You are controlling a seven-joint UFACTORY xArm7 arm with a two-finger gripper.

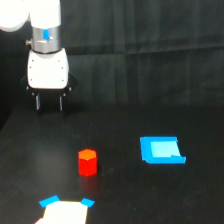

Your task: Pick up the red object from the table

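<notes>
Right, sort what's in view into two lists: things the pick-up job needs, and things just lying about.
Part of the job:
- red object, standing on the table
- gripper, raised and apart from it, toward the exterior view's left

Just lying about:
- blue piece, flat on the table toward the exterior view's right
- white and blue item at the bottom edge, cut off; cannot tell what it is

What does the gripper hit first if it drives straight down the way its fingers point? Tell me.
Most likely bare table. The gripper points straight down, and the red object appears nearer the camera and slightly to the exterior view's right, though depth is unclear.
</notes>
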